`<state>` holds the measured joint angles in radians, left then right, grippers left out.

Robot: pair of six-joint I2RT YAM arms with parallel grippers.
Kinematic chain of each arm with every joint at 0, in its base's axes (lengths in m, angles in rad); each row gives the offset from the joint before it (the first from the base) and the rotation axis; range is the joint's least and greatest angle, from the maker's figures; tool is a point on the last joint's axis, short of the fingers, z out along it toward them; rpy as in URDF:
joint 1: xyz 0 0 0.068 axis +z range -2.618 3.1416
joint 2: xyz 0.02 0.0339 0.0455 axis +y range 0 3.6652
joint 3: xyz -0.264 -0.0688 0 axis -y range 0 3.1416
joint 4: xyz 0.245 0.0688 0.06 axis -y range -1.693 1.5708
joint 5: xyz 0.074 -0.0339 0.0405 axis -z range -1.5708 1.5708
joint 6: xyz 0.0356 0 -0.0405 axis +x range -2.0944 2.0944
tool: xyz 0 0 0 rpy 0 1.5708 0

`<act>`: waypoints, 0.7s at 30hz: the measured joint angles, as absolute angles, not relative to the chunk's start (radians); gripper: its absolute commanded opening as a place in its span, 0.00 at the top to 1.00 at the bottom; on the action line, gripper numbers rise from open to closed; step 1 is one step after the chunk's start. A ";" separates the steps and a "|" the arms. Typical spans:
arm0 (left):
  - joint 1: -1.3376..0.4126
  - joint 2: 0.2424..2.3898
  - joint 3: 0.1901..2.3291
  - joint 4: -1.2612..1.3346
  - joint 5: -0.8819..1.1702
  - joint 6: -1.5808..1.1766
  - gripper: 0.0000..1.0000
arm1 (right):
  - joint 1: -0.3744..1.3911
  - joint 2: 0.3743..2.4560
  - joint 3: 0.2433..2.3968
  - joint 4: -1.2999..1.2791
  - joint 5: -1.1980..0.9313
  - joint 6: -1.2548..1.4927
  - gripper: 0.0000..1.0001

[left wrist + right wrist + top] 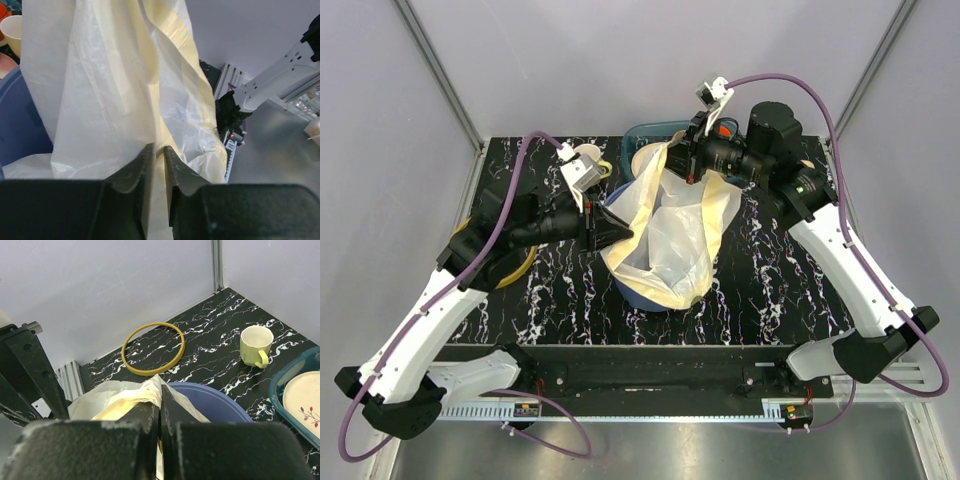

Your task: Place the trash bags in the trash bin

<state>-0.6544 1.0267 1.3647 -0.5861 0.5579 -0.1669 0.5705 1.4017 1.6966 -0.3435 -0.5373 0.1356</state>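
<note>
trash bag (665,235): draped over trash bin (642,297) mouth, hanging down its near side | left gripper (159,150): pinching bag film at bin's left | right gripper (160,402): clamped on bag top above bin's far rim | yellow ring (153,348): flat, left of bin

1. Table (210,335): black top w/ white marble veins.
2. Yellow ring (153,348): lies flat on the table, near the back wall.
3. Mug (256,345): pale yellow-green, upright, handle turned toward the camera, well apart from the ring.
4. Teal dish basket (276,390): at the right edge, seen only in part.
5. Plate (302,400): cream w/ a small red flower sprig, lies in the basket.
6. Walls (100,285): plain grey, w/ a metal post (216,265) in the corner.
</note>
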 measured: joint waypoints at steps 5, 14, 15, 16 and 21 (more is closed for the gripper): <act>-0.641 1.020 1.365 -0.582 0.574 -0.217 1.00 | 0.572 1.403 1.697 -0.346 -0.555 0.136 1.00; -0.408 0.950 1.264 -0.490 0.697 -0.390 1.00 | 0.575 1.402 1.713 -0.404 -0.564 0.118 0.30; -0.391 0.939 1.251 -0.478 0.705 -0.408 1.00 | 0.576 1.402 1.715 -0.419 -0.558 0.113 0.28; -0.380 0.929 1.240 -0.467 0.712 -0.426 1.00 | 0.576 1.402 1.721 -0.437 -0.554 0.107 0.27; -0.369 0.912 1.188 -0.397 0.735 -0.492 1.00 | 0.576 1.391 1.788 -0.595 -0.481 0.049 0.36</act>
